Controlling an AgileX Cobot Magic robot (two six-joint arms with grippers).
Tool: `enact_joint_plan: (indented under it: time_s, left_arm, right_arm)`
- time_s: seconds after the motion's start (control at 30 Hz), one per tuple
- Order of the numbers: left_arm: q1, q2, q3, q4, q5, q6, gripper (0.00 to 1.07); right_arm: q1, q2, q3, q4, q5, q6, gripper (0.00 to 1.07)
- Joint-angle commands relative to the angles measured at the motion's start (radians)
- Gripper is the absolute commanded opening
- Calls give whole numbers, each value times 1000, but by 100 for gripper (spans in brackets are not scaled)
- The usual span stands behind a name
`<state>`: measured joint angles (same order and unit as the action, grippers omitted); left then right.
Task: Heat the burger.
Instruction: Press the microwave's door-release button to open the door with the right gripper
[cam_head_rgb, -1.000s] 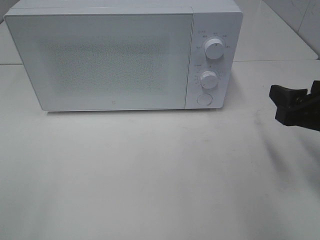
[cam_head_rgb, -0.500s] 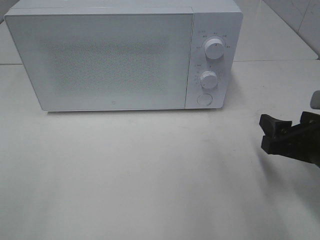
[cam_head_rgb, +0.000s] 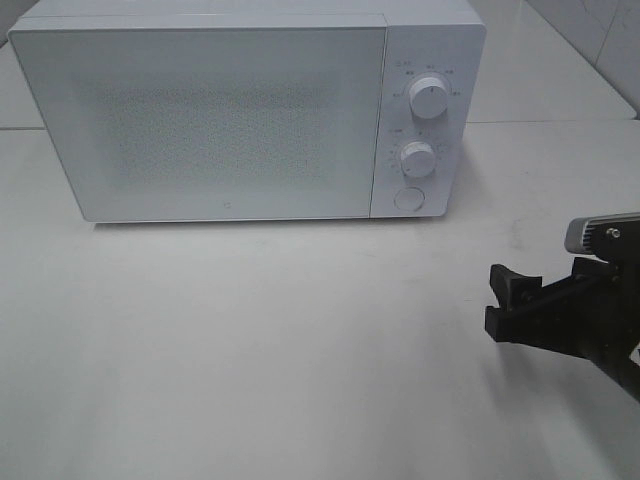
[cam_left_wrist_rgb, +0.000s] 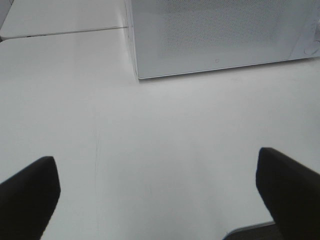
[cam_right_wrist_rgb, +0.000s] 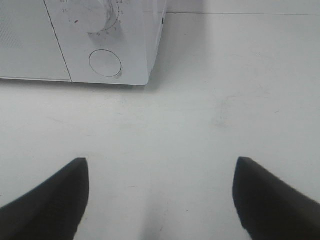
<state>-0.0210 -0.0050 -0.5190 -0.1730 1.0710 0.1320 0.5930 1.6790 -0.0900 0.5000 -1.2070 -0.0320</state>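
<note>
You have a white microwave (cam_head_rgb: 230, 120) standing at the back of the pale surface (cam_head_rgb: 250, 350), its door (cam_head_rgb: 200, 120) shut flat and its speckled window giving no view inside. On the panel to the right of the door, the upper dial (cam_head_rgb: 428, 100) sits above the lower dial (cam_head_rgb: 417, 159), with the round button (cam_head_rgb: 408, 199) below both. You cannot see the burger in any view, so you cannot tell where it is. Your right end effector (cam_right_wrist_rgb: 160, 167) hangs over the bare surface in front of and to the right of the microwave, well apart from it, its black fingers (cam_right_wrist_rgb: 55, 200) spread wide with nothing between them. It faces the panel corner with the round button. Your left end effector (cam_left_wrist_rgb: 155, 165) is out of the high camera's sight; its own camera shows the fingers spread wide and empty over the surface, facing the microwave's door-side front corner
</note>
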Motion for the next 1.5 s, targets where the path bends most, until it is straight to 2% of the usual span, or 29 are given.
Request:
enact_joint_plan:
  time_s: [0.03,0.5,0.73,0.9,1.0,1.03,1.07,1.13,1.17,1.23,1.27,1.3,1.33,1.4,1.5]
  left_arm:
    - [3,-17,2,-11,-2,-8,100]
    - [3,-17,2,-11,-2,-8,100]
    - [3,-17,2,-11,-2,-8,100]
    - [3,-17,2,-11,-2,-8,100]
    - [3,-17,2,-11,-2,-8,100]
    - [3,-17,2,-11,-2,-8,100]
    - [3,-17,2,-11,-2,-8,100]
    - [3,-17,2,-11,-2,-8,100]
    - [3,-17,2,-11,-2,-8,100]
    - [3,-17,2,-11,-2,-8,100]
    - [3,-17,2,-11,-2,-8,100]
    - [3,-17,2,-11,-2,-8,100]
    - [3,-17,2,-11,-2,-8,100]
    - [3,-17,2,-11,-2,-8,100]
    - [3,-17,2,-11,-2,-8,100]
  right_arm:
    - [55,37,-54,62,-141,-34,76]
    - [73,85,-205,66,-122,-76,76]
    - [73,113,-230,63,-100,-70,76]
    - [73,114,-230,64,-103,24,76]
    - [73,114,-230,62,-103,157,76]
    - [73,114,-230,63,-103,283,74]
    - [73,114,-230,63,-103,283,74]
    - [73,114,-230,62,-103,475,71]
    - [73,114,-230,62,-103,475,71]
    - [73,114,-230,62,-102,681,65]
    - [73,114,-230,62,-102,681,65]
    - [73,114,-230,61,-100,835,61]
    - [73,114,-230,61,-100,835,61]
    - [73,114,-230,58,-99,1032,54]
    - [73,114,-230,58,-99,1144,49]
